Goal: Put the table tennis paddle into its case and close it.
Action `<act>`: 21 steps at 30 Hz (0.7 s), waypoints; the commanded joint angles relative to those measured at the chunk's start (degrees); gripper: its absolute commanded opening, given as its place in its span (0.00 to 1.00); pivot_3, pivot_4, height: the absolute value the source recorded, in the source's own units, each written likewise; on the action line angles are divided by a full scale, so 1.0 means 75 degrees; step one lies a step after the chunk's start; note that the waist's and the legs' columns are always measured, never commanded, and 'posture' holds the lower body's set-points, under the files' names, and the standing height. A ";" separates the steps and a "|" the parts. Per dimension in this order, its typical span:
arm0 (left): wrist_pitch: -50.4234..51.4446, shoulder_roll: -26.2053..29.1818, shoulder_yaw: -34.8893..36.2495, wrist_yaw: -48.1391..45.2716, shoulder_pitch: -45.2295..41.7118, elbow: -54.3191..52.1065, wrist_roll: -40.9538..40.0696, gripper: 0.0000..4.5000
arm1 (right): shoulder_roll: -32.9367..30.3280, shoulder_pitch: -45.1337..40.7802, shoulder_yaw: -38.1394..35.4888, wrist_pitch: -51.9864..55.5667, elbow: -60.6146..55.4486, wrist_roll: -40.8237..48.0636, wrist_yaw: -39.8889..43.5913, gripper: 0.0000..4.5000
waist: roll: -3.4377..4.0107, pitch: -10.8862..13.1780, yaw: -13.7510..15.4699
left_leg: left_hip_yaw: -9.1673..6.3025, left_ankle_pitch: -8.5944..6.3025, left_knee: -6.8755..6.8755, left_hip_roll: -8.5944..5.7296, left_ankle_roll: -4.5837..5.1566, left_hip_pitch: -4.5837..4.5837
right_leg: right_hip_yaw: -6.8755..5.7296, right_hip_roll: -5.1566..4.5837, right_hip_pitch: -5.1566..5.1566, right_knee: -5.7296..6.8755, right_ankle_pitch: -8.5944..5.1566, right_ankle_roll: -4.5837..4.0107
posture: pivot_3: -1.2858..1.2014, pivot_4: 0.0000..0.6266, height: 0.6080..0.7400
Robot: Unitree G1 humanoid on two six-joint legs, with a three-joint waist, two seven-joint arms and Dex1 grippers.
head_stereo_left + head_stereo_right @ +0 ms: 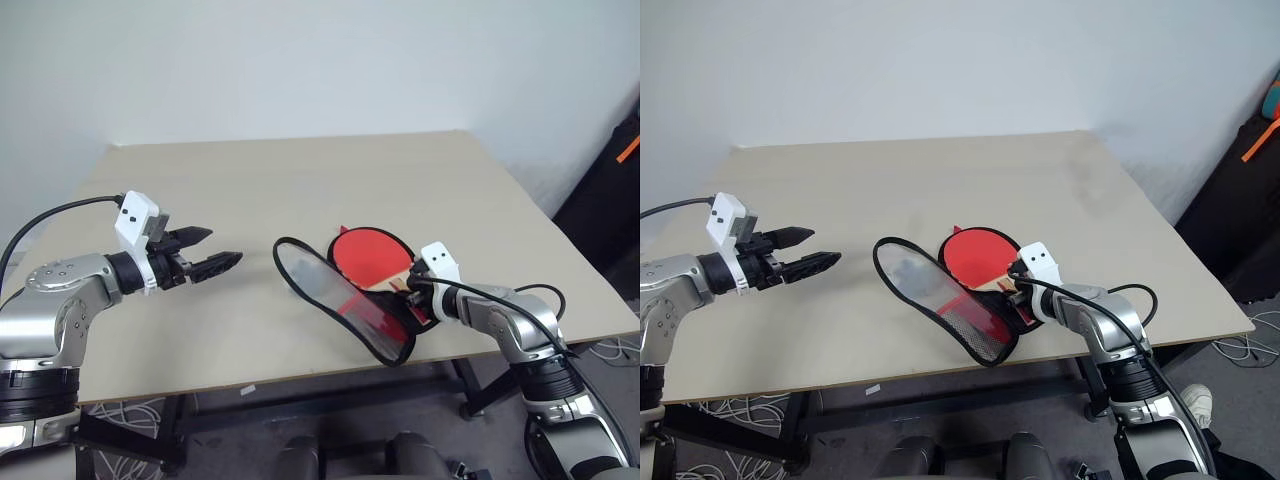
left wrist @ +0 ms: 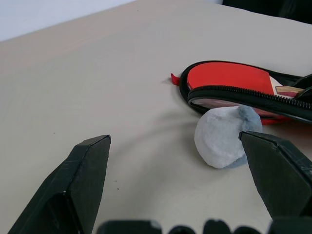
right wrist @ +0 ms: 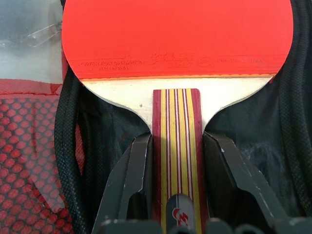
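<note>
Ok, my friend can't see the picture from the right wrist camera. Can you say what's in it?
The right gripper's two black fingers clamp the striped wooden handle of the red-faced table tennis paddle. The paddle lies inside the open red and black zip case.

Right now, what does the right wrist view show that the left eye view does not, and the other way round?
Right wrist view alone: the right gripper's fingers clamped on either side of the striped handle, and small print along the edge of the red rubber. Left eye view alone: the left gripper, open, off to the side above the table, and the case's lid standing open. Both: the table tennis paddle lying in the open case, held by the right gripper.
</note>
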 commanded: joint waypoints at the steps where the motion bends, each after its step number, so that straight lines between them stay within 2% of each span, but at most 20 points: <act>1: -0.0093 -0.0012 0.0196 0.0027 -0.0068 -0.0222 -0.0102 1.00 | 0.0017 -0.0231 -0.0175 -0.0036 -0.0032 -0.0149 -0.0153 0.41 | 0.0000 0.0000 0.0000 | 0.0000 0.0000 0.0000 0.0000 0.0000 0.0000 | 0.0000 0.0000 0.0000 0.0000 0.0000 0.0000 | 0.52 0.00 0.68; 2: -0.0092 -0.0017 0.0198 0.0026 -0.0066 -0.0225 -0.0100 1.00 | 0.0022 -0.0242 -0.0175 -0.0035 -0.0009 -0.0154 -0.0175 0.46 | 0.0000 0.0000 -0.0001 | 0.0000 0.0000 0.0000 0.0000 0.0000 0.0000 | 0.0000 0.0000 0.0000 0.0000 0.0000 0.0000 | 0.52 0.00 0.68; 9: -0.0076 -0.0068 0.0139 0.0003 0.0044 -0.0294 -0.0089 1.00 | -0.0089 -0.0441 -0.0373 0.0174 -0.0245 -0.0022 -0.0121 0.99 | 0.0000 0.0000 -0.0001 | 0.0000 0.0000 0.0000 0.0000 0.0000 0.0001 | 0.0001 0.0000 0.0000 0.0000 0.0001 -0.0001 | 0.52 0.00 0.68; 16: -0.0105 0.0053 -0.0073 -0.0319 0.0354 -0.0414 0.0003 1.00 | -0.0908 -0.0999 -0.1811 0.0881 -0.1439 0.1327 0.0921 1.00 | 0.0002 0.0001 0.0001 | -0.0001 0.0000 0.0001 0.0001 0.0000 0.0000 | -0.0001 0.0000 0.0000 0.0000 -0.0001 0.0002 | 0.52 0.00 0.68; 19: -0.0237 -0.0064 -0.0434 -0.0408 0.0279 -0.0397 0.0168 1.00 | -0.0904 -0.1931 -0.3173 0.1363 -0.1325 0.2315 0.1090 1.00 | 0.0005 0.0003 -0.0001 | -0.0002 0.0000 0.0001 0.0004 0.0000 0.0001 | -0.0005 0.0002 0.0003 -0.0001 -0.0004 0.0006 | 0.52 0.00 0.68; 21: -0.0367 -0.0239 -0.0767 -0.0397 0.0148 -0.0372 0.0300 0.91 | -0.0949 -0.2670 -0.3797 0.1359 -0.1012 0.2576 0.0931 1.00 | 0.0012 0.0004 0.0005 | 0.0005 0.0000 0.0003 0.0002 0.0001 0.0000 | 0.0000 -0.0001 0.0001 0.0000 -0.0003 0.0005 | 0.52 0.00 0.68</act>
